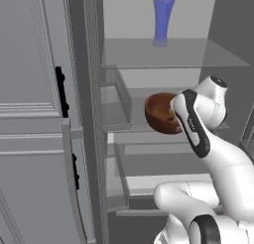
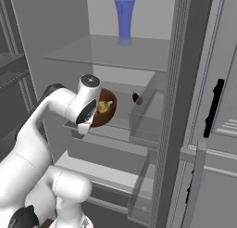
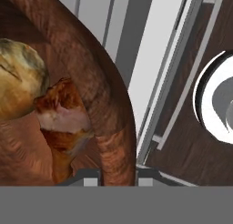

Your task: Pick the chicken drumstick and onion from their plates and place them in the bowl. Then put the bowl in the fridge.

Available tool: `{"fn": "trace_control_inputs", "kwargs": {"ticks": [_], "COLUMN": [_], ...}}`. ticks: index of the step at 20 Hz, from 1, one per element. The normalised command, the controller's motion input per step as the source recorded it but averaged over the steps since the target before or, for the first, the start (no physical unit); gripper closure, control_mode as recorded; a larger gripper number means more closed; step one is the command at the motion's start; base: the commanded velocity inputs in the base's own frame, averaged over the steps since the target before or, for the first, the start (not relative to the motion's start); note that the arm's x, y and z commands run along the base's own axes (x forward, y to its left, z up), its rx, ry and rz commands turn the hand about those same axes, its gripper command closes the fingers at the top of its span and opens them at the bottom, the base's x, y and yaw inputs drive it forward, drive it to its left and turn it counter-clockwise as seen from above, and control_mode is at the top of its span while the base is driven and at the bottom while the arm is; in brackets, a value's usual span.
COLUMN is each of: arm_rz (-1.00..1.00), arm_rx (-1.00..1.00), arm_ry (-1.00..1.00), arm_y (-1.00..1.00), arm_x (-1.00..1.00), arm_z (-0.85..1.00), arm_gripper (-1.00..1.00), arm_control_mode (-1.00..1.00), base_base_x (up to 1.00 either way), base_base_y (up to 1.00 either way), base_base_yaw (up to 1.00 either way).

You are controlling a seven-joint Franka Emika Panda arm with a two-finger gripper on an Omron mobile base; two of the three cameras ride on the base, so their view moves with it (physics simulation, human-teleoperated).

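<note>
Holding: bowl (image 1: 159,111) pinched by its rim in the gripper (image 3: 117,175); fingers (image 3: 86,177) clenched on the wooden wall, one inside and one outside
Bowl: reddish-brown wood; raised off any surface, inside the open fridge (image 2: 139,60) at the height of the middle glass shelf (image 1: 124,114); roughly upright in the left base view, with the opening facing up
Onion: (image 3: 18,79) yellowish-tan, resting inside the bowl against its inner wall; seen as a pale patch (image 2: 104,106) in the right base view
Drumstick: (image 3: 61,116) reddish-brown with a paler patch; lying in the bowl, touching the onion
Arm: white, bent upward from the base; wrist level with the bowl and partly covering it in both base views
Fridge: grey, door (image 1: 30,114) swung wide open, black handles (image 1: 60,91) on its face; glass shelves and drawers inside
Vase: (image 1: 162,20) blue, upright on the upper glass shelf (image 2: 111,53), well above the bowl
Small dark item: (image 2: 137,98) on the middle shelf to the right of the bowl; too small to tell what it is
</note>
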Motion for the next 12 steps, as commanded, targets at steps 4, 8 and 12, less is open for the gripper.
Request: {"fn": "trace_control_inputs", "kwargs": {"ticks": [4,8,12], "arm_rz": [0.00,0.00,0.00], "arm_rx": [0.00,0.00,0.00], "arm_ry": [-0.06,-0.01,0.00], "arm_y": [0.12,0.00,0.00], "arm_x": [0.60,0.62,0.48], "arm_z": [-0.24,-0.20,-0.14], "arm_gripper": [1.00,1.00,1.00], "arm_control_mode": [-1.00,-1.00,-1.00], "base_base_x": [0.00,0.00,0.00], "base_base_y": [0.00,0.00,0.00], "base_base_yaw": [0.00,0.00,0.00]}}
